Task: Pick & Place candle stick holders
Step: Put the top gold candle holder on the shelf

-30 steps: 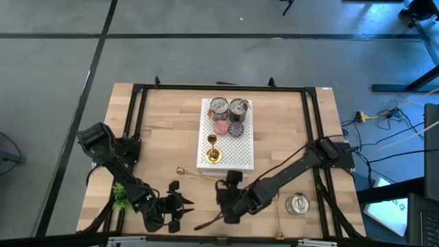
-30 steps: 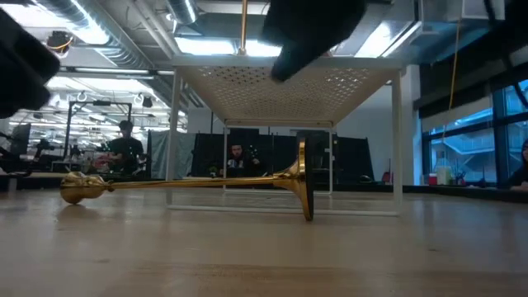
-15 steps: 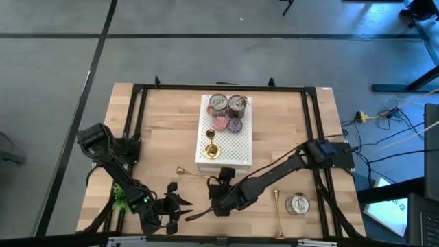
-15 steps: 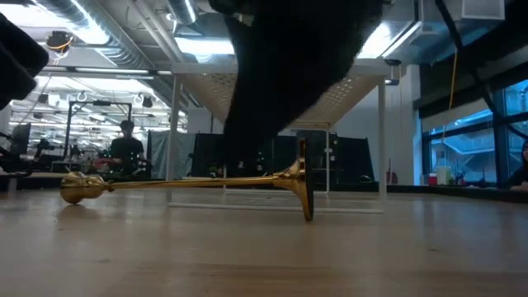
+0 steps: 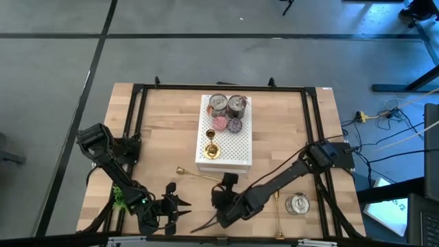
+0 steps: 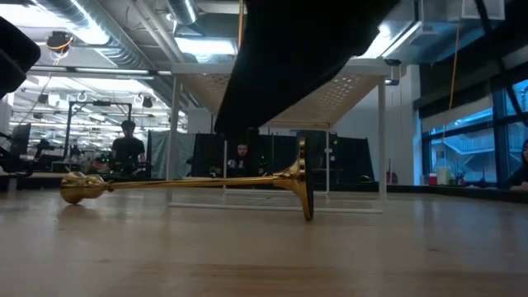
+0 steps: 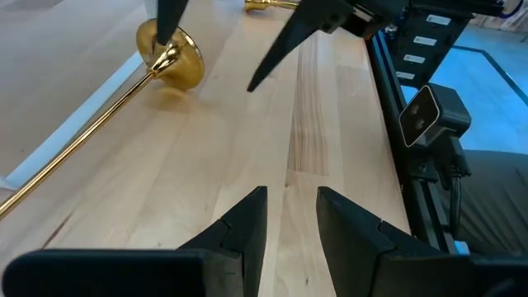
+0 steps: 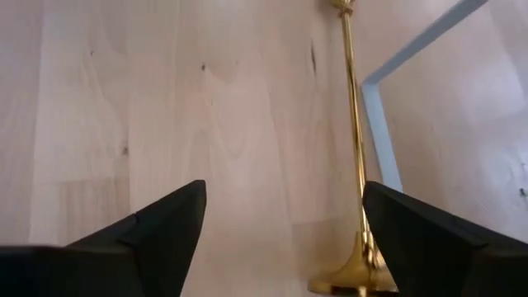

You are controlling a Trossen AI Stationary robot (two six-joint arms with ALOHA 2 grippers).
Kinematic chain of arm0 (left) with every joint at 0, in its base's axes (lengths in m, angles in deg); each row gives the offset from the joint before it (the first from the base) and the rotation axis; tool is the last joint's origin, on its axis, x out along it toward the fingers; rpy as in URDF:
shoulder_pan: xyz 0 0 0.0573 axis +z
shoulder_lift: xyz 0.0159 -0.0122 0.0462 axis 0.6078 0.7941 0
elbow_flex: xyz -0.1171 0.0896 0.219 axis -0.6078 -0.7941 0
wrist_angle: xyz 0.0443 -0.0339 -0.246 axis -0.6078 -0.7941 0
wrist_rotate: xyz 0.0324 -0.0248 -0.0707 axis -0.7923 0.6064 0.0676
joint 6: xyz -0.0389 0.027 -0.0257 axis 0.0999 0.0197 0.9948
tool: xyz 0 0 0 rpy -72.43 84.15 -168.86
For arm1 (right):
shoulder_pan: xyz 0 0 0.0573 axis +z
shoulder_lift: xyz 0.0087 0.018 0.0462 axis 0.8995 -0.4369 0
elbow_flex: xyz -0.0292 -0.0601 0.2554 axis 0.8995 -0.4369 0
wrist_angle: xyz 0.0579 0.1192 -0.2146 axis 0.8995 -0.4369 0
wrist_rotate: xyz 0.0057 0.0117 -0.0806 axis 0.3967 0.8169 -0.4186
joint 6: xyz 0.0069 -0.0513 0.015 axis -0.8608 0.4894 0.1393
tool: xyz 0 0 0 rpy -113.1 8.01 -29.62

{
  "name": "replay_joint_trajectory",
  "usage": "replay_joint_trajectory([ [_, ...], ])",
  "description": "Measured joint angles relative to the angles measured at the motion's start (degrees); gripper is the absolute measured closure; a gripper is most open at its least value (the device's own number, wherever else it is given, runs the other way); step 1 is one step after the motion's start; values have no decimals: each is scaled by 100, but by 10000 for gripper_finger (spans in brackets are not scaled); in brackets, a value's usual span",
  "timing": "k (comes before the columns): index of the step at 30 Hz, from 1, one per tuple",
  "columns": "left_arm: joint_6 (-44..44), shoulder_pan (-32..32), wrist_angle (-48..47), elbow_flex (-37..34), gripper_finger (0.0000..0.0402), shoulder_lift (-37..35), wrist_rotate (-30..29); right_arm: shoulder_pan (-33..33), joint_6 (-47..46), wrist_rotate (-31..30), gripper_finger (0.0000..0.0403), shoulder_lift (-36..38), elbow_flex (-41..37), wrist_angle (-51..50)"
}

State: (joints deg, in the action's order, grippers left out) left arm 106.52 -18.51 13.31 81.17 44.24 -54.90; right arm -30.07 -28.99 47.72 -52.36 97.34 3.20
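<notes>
One gold candle stick holder [image 5: 201, 175] lies on its side on the table in front of the white perforated stand [image 5: 236, 154]. It shows in the low view [image 6: 190, 183], the left wrist view [image 7: 169, 58] and the right wrist view [image 8: 355, 165]. A second holder [image 5: 278, 213] lies near the front right. A third [image 5: 211, 149] stands upright on the stand. My right gripper [image 5: 219, 193] hovers open just near of the first holder's base, touching nothing [image 8: 285, 198]. My left gripper [image 5: 171, 208] waits near the front left, its fingers a narrow gap apart [image 7: 292, 198].
Two silver tins [image 5: 228, 105] and pink and purple discs [image 5: 227, 124] sit on the stand's far end. Another silver tin [image 5: 297, 204] stands on the table at the front right. A small green thing [image 5: 120, 194] lies by the left arm. A black frame [image 5: 137, 123] borders the table.
My right gripper has come down toward the table, low beside the lying holder's base, uncovering the front-right holder. The white stand has slid slightly toward the far left. The lying holder has stayed still.
</notes>
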Motion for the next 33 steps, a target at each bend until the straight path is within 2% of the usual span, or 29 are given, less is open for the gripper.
replay_joint_trajectory([
  [4,-5,0,-4,0,300,0,-63,270,61,-402,86,0,0,-15],
  [9,-6,11,-7,0,300,0,-107,449,44,-1290,119,-111,9,-15],
  [16,35,17,1,0,300,0,-109,160,276,-745,153,-740,9,181],
  [18,41,17,2,0,300,0,-111,131,307,-765,155,-829,20,205],
  [29,104,17,-30,0,300,186,-98,341,737,-1926,155,-925,316,198],
  [33,282,33,19,0,300,335,-85,296,879,-2032,155,-931,420,162],
])
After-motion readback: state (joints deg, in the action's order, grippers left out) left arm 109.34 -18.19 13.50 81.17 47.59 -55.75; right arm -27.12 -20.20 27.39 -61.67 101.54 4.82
